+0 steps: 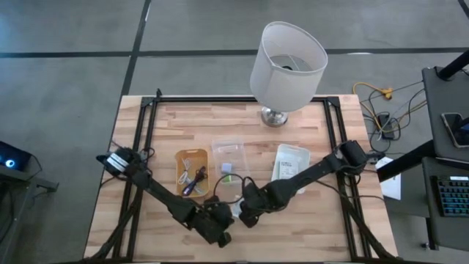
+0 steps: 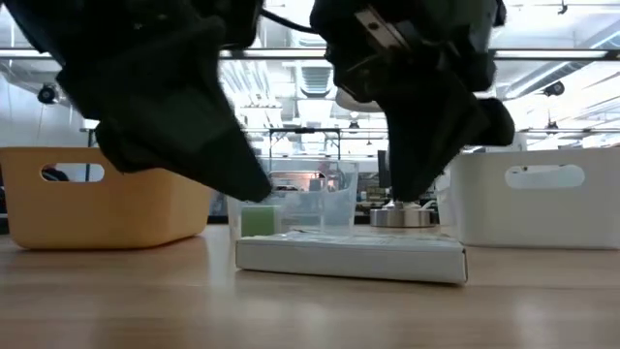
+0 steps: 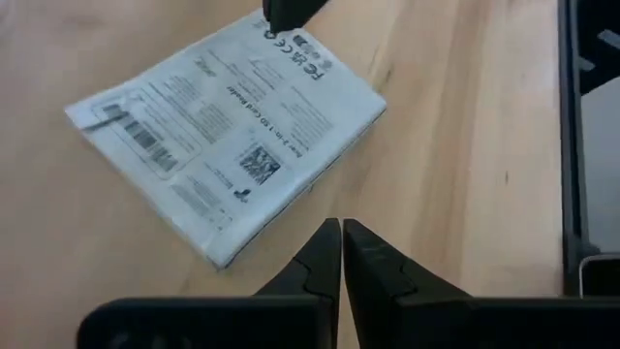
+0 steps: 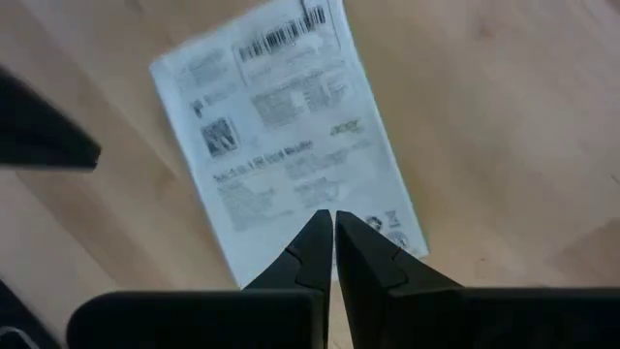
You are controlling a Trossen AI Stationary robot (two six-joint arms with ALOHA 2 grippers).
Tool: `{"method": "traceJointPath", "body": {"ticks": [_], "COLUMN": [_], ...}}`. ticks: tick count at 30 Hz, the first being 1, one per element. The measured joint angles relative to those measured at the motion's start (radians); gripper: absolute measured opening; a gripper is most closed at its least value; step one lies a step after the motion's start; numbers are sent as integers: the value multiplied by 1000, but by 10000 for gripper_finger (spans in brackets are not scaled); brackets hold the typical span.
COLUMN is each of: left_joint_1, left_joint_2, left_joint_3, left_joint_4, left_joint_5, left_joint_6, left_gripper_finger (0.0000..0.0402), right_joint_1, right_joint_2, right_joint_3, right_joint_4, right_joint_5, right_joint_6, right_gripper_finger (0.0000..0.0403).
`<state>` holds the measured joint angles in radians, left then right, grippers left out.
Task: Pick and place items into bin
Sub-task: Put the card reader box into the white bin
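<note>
A flat white printed pack (image 3: 228,131) (image 4: 286,126) (image 2: 349,257) lies flat on the wooden table near its near edge, between both grippers (image 1: 236,211). My left gripper (image 3: 341,228) (image 1: 221,235) is shut, its tips over bare wood just off the pack's long edge. My right gripper (image 4: 332,218) (image 1: 245,216) is shut and points down over the pack's end that carries the small marks. A small green block (image 2: 257,221) (image 1: 227,168) rests in a clear container farther back. A purple-handled tool and thin cables (image 1: 194,180) lie in the orange bin. My right gripper's shut fingertips (image 3: 288,14) come from above at the pack's marked end (image 4: 383,228), which lies flat on the table. They hover over it without touching it.
An orange bin (image 1: 192,158) (image 2: 97,208), a clear container (image 1: 229,150) (image 2: 315,204) and a white bin (image 1: 291,163) (image 2: 542,204) stand mid-table. A big white lamp (image 1: 287,62) stands at the far edge. Bare wood lies along the near edge.
</note>
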<state>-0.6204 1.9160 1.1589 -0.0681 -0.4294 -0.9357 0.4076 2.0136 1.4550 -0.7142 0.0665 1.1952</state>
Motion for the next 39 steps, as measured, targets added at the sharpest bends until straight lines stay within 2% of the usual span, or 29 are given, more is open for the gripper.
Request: {"method": "traceJointPath", "body": {"ticks": [8, 13, 21, 29, 35, 39], "left_joint_1": [43, 55, 72, 53, 51, 54], "left_joint_2": [148, 193, 180, 143, 131, 127], "left_joint_3": [135, 182, 194, 192, 176, 166], "left_joint_4": [-27, -46, -76, -149, -161, -158], "left_joint_5": [1, -1, -16, -6, -26, -32], "left_joint_6": [-152, -210, -213, -262, -264, -264], "left_gripper_finger": [0, 0, 0, 0, 0, 0], "right_joint_1": [-8, -5, 7, 7, -1, -26], "right_joint_2": [-4, -15, -31, -17, 20, 45], "right_joint_3": [-67, -72, -72, -81, -84, -85], "right_joint_4": [15, 15, -22, -48, -42, -36], "right_joint_5": [36, 46, 171, 248, 245, 189], "right_joint_6": [-52, -98, -214, -477, -709, -758], "right_gripper_finger": [8, 8, 8, 8, 8, 8]}}
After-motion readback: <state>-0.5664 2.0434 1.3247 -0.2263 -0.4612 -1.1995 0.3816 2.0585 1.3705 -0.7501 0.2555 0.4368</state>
